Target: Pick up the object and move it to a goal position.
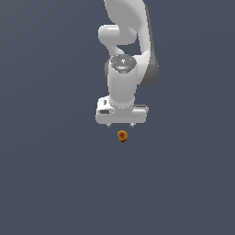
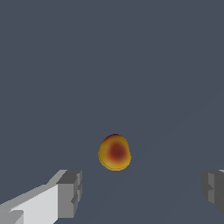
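The white Franka arm's end effector (image 1: pixel 121 124) hangs over a plain, dark grey-blue desk (image 1: pixel 50 183), its broad white palm block facing the exterior camera and two short fingertips just showing beneath its lower edge. The small round ball, orange-yellow with a dark red blotch like a peach (image 1: pixel 122 136), lies on the desk just below that palm in the exterior view, lined up roughly with the midpoint between the two fingertips and apart from both. In the wrist view the same ball (image 2: pixel 114 152) sits between the two grey finger pads (image 2: pixel 70 192), one at each side of the picture, with bare desk showing on either side of it; neither pad touches it. The fingers are spread wide, the gap between them much broader than the ball, and they have hold of nothing. Whether the fingertips reach down to the ball's level or stand above it cannot be told from these views. The ball's red blotch faces the wrist camera, ringed by the yellow-orange skin.
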Motion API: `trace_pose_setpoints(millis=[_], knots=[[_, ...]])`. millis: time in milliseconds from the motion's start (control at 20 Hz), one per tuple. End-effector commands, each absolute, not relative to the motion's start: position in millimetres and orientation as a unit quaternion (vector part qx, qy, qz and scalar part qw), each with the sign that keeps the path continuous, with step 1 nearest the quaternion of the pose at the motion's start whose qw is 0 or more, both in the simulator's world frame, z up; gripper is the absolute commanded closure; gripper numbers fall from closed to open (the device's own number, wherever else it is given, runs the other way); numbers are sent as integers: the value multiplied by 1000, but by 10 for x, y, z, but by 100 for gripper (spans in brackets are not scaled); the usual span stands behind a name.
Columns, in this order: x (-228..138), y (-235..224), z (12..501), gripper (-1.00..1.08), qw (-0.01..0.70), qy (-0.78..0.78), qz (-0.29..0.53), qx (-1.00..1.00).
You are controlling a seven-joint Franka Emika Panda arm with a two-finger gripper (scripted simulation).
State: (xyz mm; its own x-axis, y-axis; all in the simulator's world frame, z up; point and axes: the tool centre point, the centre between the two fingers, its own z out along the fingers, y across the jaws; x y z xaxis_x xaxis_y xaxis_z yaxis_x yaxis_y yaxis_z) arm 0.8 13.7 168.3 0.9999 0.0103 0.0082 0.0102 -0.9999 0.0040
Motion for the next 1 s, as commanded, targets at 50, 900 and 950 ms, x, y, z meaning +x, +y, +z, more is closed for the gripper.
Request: trace_pose_setpoints(millis=[50, 900, 950], knots=[[7, 139, 1683, -92, 2, 5, 4, 1000], [-48, 236, 1563, -92, -9, 15, -6, 1000], [-54, 236, 1533, -92, -9, 22, -6, 1000]])
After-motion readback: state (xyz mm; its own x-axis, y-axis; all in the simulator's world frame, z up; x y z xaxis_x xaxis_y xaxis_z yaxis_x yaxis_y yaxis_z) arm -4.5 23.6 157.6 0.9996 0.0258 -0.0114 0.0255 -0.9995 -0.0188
